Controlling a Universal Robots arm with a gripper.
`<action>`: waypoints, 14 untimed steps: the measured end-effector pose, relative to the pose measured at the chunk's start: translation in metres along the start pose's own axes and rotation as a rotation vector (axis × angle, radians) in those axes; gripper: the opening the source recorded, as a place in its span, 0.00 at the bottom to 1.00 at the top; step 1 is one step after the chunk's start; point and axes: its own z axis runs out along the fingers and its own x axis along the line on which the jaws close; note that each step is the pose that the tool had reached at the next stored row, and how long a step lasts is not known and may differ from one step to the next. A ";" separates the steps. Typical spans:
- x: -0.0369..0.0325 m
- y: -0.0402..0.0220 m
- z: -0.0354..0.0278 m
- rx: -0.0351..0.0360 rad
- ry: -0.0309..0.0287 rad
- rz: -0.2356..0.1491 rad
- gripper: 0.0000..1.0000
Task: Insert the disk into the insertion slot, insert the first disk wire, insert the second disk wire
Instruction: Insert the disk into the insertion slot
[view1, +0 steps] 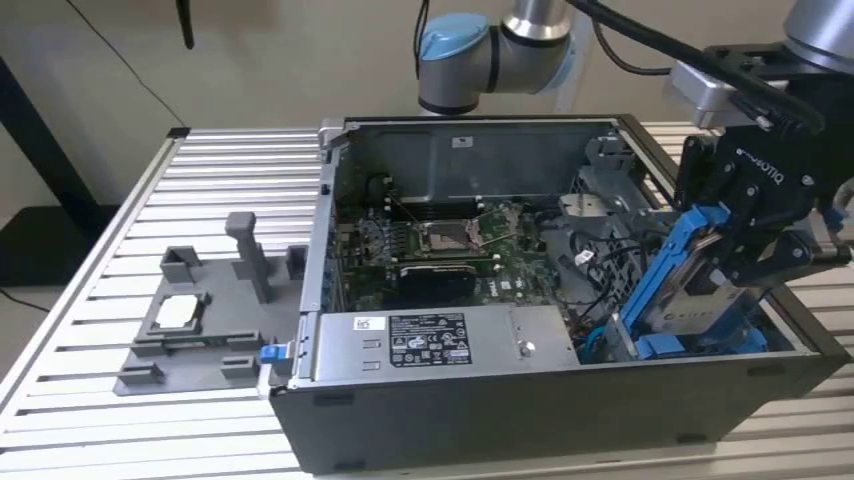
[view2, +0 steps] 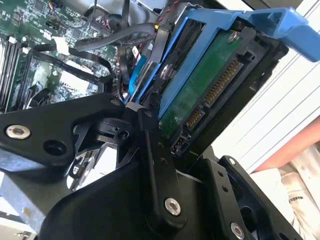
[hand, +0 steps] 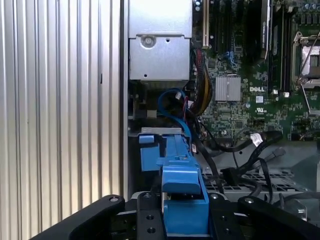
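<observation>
One disk, judged stiff, weighty and shock-fragile, is clamped by the edges of its blue frame in the gripper, tilted over the slot

Inside the matt dark-grey metal PC case, the disk has a silver-grey metal face in a glossy blue plastic carrier; the end effector is matt black; under the case, the bench is ribbed bare metal
</observation>
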 end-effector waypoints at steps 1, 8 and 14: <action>0.0000 0.0000 0.0017 0.0000 0.0000 0.000 0.33; 0.0001 -0.0003 0.0092 0.0000 0.0004 0.000 0.33; 0.0000 -0.0002 0.0062 0.0000 -0.0004 0.000 0.41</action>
